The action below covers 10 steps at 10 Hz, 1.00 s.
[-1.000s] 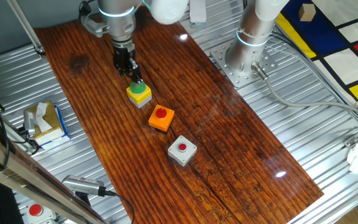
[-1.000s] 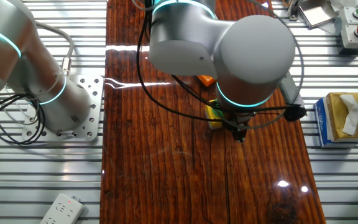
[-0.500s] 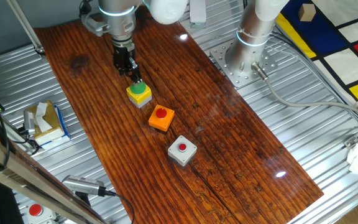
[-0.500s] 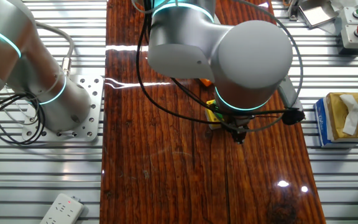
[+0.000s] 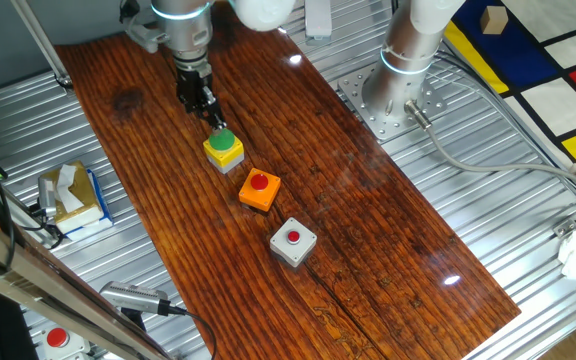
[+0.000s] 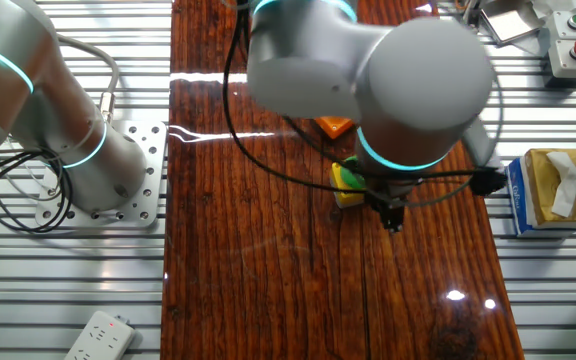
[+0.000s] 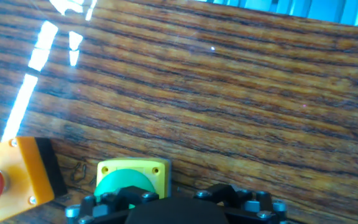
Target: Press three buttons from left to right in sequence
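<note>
Three button boxes lie in a diagonal row on the wooden table [image 5: 368, 200]. They are the yellow box with a green cap [image 5: 224, 148], the orange box with a red cap [image 5: 259, 188] and the grey box with a red cap [image 5: 293, 241]. My gripper [image 5: 214, 119] hangs just above and behind the green cap, not touching it. In the other fixed view the gripper tip [image 6: 393, 222] is beside the yellow box [image 6: 345, 183]; the orange box [image 6: 334, 126] peeks out behind the arm and the grey box is hidden. The hand view shows the green cap [image 7: 123, 184] and the orange box [image 7: 14, 175].
A tissue box [image 5: 68, 195] sits on the metal rails left of the table. A second arm's base [image 5: 398, 85] stands at the back right. A pale red-capped button [image 5: 56, 340] lies at the front left corner, and a power strip [image 6: 98, 335] lies on the rails.
My gripper has lifted off the green cap and moved slightly up and back. The buttons have not moved.
</note>
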Each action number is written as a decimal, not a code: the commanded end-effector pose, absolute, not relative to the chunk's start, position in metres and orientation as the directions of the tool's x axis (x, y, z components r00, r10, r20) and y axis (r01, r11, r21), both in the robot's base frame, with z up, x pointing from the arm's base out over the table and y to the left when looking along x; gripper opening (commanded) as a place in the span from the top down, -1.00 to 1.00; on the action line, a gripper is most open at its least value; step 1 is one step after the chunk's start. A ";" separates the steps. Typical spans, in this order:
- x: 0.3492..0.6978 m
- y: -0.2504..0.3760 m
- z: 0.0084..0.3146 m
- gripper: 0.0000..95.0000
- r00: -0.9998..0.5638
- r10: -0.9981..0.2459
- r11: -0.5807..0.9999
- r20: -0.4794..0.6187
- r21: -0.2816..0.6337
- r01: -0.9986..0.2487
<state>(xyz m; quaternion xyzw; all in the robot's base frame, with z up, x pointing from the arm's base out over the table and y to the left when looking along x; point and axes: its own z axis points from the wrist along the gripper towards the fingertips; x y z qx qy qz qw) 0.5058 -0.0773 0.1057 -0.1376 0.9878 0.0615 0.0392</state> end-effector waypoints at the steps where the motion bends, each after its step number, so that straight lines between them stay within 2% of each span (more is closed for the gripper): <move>1: 0.517 -0.070 0.120 -1.00 -0.970 -0.232 0.965 -0.067 0.112 -0.238; 6: 0.549 -0.019 0.139 -1.00 -0.995 -0.082 0.990 -0.062 0.111 -0.089; 7: 0.551 -0.004 0.138 -0.60 -0.997 -0.042 0.993 -0.072 0.111 -0.050; 10: 0.556 0.019 0.136 -0.60 -0.995 0.008 0.994 -0.101 0.112 -0.003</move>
